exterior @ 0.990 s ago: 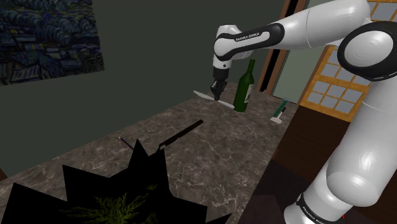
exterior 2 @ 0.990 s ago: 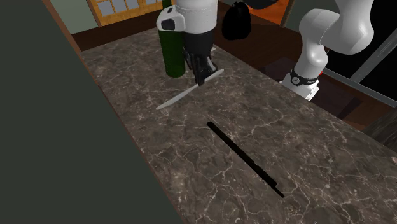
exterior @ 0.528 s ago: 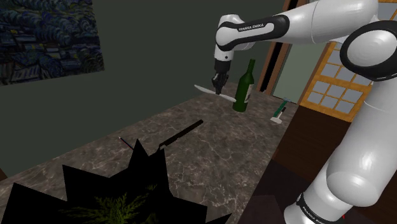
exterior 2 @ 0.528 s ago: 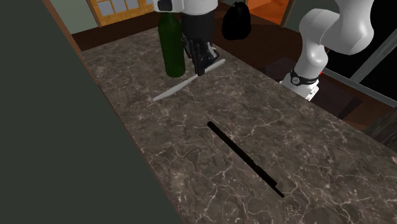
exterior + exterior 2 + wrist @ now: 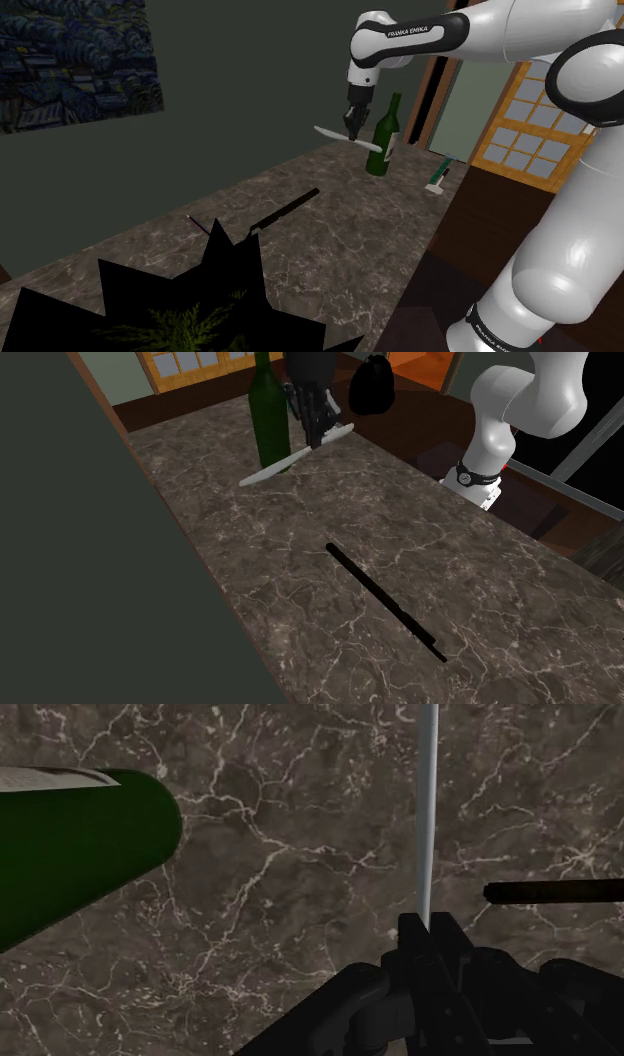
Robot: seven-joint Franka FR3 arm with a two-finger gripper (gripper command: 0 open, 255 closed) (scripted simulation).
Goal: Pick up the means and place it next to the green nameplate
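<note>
Over the last second I've brought the claw (image 5: 352, 128) up off the worktop (image 5: 330, 240). The slim white tool (image 5: 345, 137), which I take for the "means", has come up with it and now hangs level with the body of the green bottle (image 5: 382, 140), just beside it. A second ago it sat low near the bottle's base. In the wrist view the fingers are pinched near the middle of the tool, and the blade runs straight out ahead of them. I judge the pick done, with only the carry and set-down left.

The small green-and-white piece (image 5: 438, 178) beyond the bottle, toward the worktop's edge, looks like the nameplate. Getting the tool there means swinging it past the bottle, and the long blade could clip the glass.

My count:
- one bottle
- one white tool
- one nameplate
- one long black rod (image 5: 285, 208), well apart from the bottle on the near side
- one claw
</note>
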